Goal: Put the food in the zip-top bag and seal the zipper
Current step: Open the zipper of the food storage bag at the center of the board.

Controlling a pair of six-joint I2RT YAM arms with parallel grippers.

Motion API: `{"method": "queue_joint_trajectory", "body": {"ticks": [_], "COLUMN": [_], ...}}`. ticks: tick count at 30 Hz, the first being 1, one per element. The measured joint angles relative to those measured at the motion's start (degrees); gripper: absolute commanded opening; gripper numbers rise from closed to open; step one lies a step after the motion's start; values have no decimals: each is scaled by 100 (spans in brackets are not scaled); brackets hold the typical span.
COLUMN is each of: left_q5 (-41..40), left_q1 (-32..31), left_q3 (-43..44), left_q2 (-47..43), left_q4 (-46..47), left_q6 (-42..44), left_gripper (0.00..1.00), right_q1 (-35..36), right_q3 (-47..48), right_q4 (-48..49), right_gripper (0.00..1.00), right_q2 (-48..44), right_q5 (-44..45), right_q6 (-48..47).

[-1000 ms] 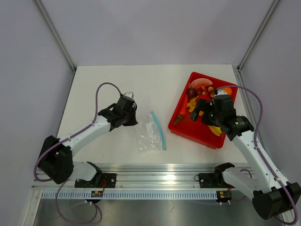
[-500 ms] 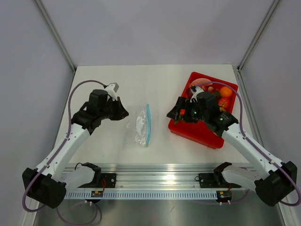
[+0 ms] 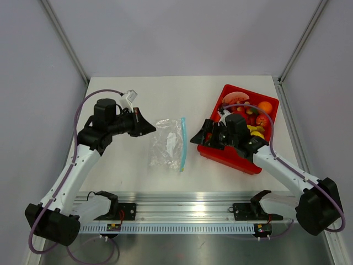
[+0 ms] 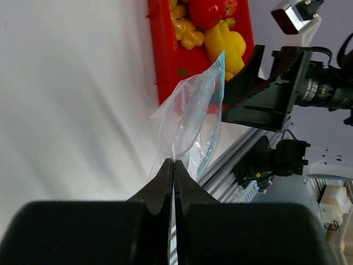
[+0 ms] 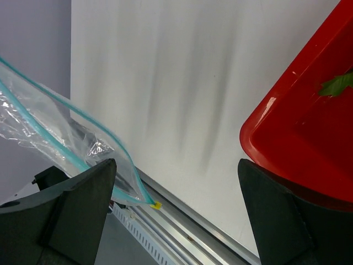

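Rail [image 3: 176, 212] runs along the near edge of the desk [image 3: 127, 176], with both my bases bolted to it. From there my left arm [image 3: 76, 165] reaches up the left side and bends inward. My left jaws are clenched flat on a fold of clear film at the left edge of the zip-top bag [image 3: 167, 144]. In the left wrist view the two fingers meet with only the thin plastic between them, and the bag fans out from that pinch toward the right. Its zipper [image 3: 182, 143], the light blue strip, runs down the side away from my left jaws and faces my right ones. Just past that strip, near it but apart, my right jaws are spread wide with nothing between them. They point at the bag's mouth from the left rim of the red tray [image 3: 227, 156]. The right wrist view shows the tray's rounded corner just beside one finger, and a green leaf [image 5: 336, 84] inside it. Farther off, the food lies in the tray. A glossy red tomato [image 4: 211, 10] sits beside a yellow toy [image 4: 226, 41], and an orange fruit [image 3: 265, 106] sits in the far right corner.
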Motion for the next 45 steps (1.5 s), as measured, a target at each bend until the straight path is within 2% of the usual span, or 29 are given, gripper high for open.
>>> {"method": "queue_joint_trajectory", "body": {"ticks": [8, 19, 22, 23, 26, 27, 28, 29, 30, 31, 33, 34, 37, 42, 45], "left_q5": [448, 494, 522, 531, 533, 529, 518, 485, 448, 398, 164, 7, -511, -1637, -2221], "left_q1": [13, 17, 17, 17, 17, 17, 17, 17, 17, 17, 17, 17, 17, -127, -763], "left_q3": [0, -48, -122, -155, -199, -208, -212, -210, -210, -210, -149, -101, 52, 199, 216], "left_q2": [2, 22, 74, 90, 160, 197, 229, 289, 369, 457, 723, 866, 1115, 911, 577], "left_q4": [385, 496, 595, 627, 673, 675, 682, 684, 682, 662, 516, 396, -22, -463, -551], "left_q6": [-332, -380, -428, -442, -461, -459, -452, -415, -365, -304, -129, -44, 127, 273, 273], "left_gripper": [0, 0, 0, 0, 0, 0, 0, 2, 9, 50, 92, 99, 97, 76, 74], "right_q1": [341, 472, 529, 560, 704, 748, 776, 802, 820, 826, 835, 837, 844, 852, 872], "right_q3": [-111, -175, -175, -170, -98, -52, -20, 13, 37, 83, 216, 326, 824, 1705, 2111], "right_q4": [472, 986, 1235, 1296, 1394, 1401, 1403, 1392, 1377, 1287, 1025, 848, 177, -754, -1113], "right_gripper": [99, 98, 73, 55, 29, 10, 2, 0, 0, 0, 0, 0, 0, 0, 0], "right_q2": [280, 262, 264, 273, 380, 442, 481, 525, 557, 588, 660, 717, 916, 1303, 1646], "right_q5": [-269, -621, -680, -686, -686, -682, -673, -660, -623, -568, -389, -251, 247, 992, 1217], "right_q6": [-11, -17, 24, 50, 107, 120, 96, 125, 157, 177, 188, 195, 249, 400, 479]}}
